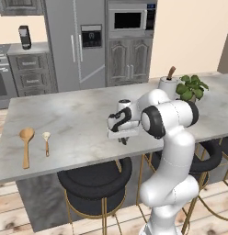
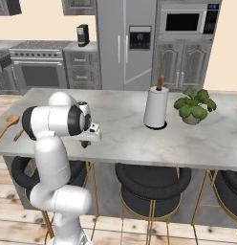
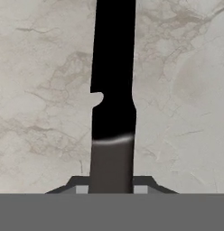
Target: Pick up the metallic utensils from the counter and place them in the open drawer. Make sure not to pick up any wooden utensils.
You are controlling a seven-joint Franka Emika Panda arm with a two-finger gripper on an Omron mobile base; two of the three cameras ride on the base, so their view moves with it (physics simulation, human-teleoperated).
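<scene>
bench point(image 1: 70, 124): You have a long slab of pale marbled stone, hard and smooth; anything thin lying flat on it gives you little edge to get under.
claw point(image 1: 123, 139): It hangs low over the near middle of the bench, pointing down. In the hand view its two tips stand close on either side of the knife, right at the sides of the handle; you cannot tell from these pictures whether they already press on it or are merely beside it.
knife point(image 3: 112, 90): It lies flat on the bench directly under the claw, all dark, running straight away from the tips. Judge it stiff, light and slick; take it across the handle, near the notch where the blade begins, so it hangs balanced and does not swivel.
large wooden spoon point(image 1: 26, 146): It rests well apart at the left end of the bench. Leave it alone.
small wooden-handled utensil point(image 1: 46, 142): It sits just beside the large spoon, pale head away from you. Leave it too.
</scene>
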